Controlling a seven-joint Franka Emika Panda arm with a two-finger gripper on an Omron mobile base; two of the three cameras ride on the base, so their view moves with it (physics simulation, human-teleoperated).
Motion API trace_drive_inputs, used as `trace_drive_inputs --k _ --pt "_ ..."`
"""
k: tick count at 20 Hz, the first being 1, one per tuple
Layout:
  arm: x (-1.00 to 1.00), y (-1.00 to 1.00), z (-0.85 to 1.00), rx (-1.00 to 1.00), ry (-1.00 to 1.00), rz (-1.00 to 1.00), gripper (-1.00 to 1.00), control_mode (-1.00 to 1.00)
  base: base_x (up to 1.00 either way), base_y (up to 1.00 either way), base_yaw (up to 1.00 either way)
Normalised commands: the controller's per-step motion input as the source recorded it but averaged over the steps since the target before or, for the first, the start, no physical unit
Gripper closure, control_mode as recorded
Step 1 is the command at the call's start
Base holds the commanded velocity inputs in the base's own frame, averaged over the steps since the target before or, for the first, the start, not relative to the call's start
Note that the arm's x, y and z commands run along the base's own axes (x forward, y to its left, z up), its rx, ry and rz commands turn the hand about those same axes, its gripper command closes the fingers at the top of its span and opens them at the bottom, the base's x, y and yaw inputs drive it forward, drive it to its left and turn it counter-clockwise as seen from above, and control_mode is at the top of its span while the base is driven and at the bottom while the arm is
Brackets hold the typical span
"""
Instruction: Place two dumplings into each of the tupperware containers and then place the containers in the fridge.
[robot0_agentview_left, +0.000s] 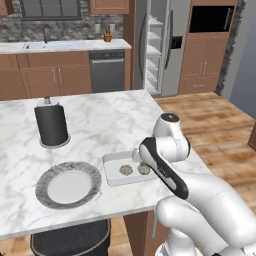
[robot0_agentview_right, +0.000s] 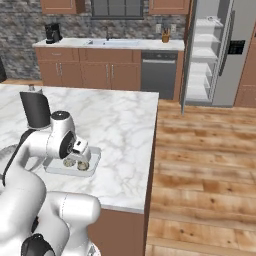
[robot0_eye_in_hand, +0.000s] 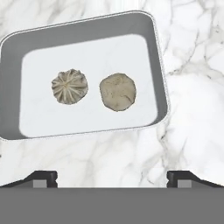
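One tupperware container (robot0_agentview_left: 112, 159) (robot0_agentview_right: 95, 155) (robot0_eye_in_hand: 87, 30) lies near the island's front right corner. It holds two dumplings: one pleated (robot0_eye_in_hand: 69, 86) (robot0_agentview_left: 125, 170) (robot0_agentview_right: 69, 162), one smoother (robot0_eye_in_hand: 117, 91) (robot0_agentview_left: 144, 169) (robot0_agentview_right: 82, 165). My gripper (robot0_eye_in_hand: 112, 178) hangs open just above the container's near rim, its fingertips (robot0_eye_in_hand: 43, 176) set wide apart with nothing between them. In both base views my arm bends over the container and covers part of it. The fridge (robot0_agentview_left: 176, 55) (robot0_agentview_right: 235, 55) stands at the back with a door open, its white shelves (robot0_agentview_left: 154, 50) (robot0_agentview_right: 202, 55) showing.
A round grey plate (robot0_agentview_left: 68, 185) lies left of the container, and a dark upright cylinder (robot0_agentview_left: 51, 122) (robot0_agentview_right: 35, 109) stands behind it. The marble island (robot0_agentview_left: 100, 120) (robot0_agentview_right: 125, 125) ends right of the container, then wooden floor up to the fridge. A dark dishwasher (robot0_agentview_left: 107, 70) (robot0_agentview_right: 159, 74) sits under the back counter.
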Motion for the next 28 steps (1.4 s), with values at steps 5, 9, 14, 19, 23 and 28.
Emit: trace_drive_inputs --k 5,9,14,19,23,28 --pt "0.07 -0.49 0.07 0.0 0.01 -0.03 -1.0 -1.0 0.0 0.0 0.0" --pt "0.17 -0.42 -0.01 0.0 0.0 0.0 -1.0 -1.0 0.0 0.0 0.0" --pt "0.29 -0.31 -0.12 0.0 0.0 0.0 -1.0 -1.0 0.0 0.0 0.0" --pt "0.29 -0.08 -0.29 0.0 0.04 0.01 -1.0 -1.0 0.0 0.0 0.0" --pt "0.31 0.0 -0.38 0.0 0.07 0.0 -1.0 -1.0 0.0 0.0 0.0" --pt "0.37 -0.13 -0.26 0.0 0.04 0.0 -1.0 -1.0 0.0 0.0 0.0"
